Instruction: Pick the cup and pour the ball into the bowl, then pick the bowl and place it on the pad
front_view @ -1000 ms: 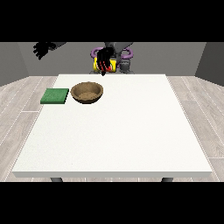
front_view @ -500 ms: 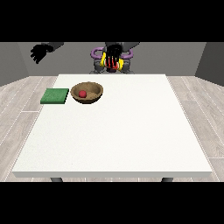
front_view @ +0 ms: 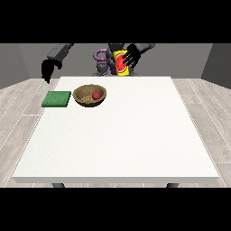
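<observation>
So the ball [front_view: 96,95] is already sitting in the bowl [front_view: 90,96], which means the pour looks done and we're on to getting rid of the cup [front_view: 121,63] and going for the bowl. The hand at the view's right [front_view: 132,56] is wrapped round the cup, holding it up above the table's [front_view: 126,135] far edge, a bit right of the bowl. We'd set the cup down somewhere at the far right, well away from the bowl, so it can't get knocked on the way back in.

The hand at the view's left [front_view: 47,70] hangs in the air past the far left corner with nothing in it; we can't tell how its fingers lie. The pad [front_view: 57,99] lies just left of the bowl, so it's a short carry. We'd grab the bowl by its rim and keep it level so the ball stays put
</observation>
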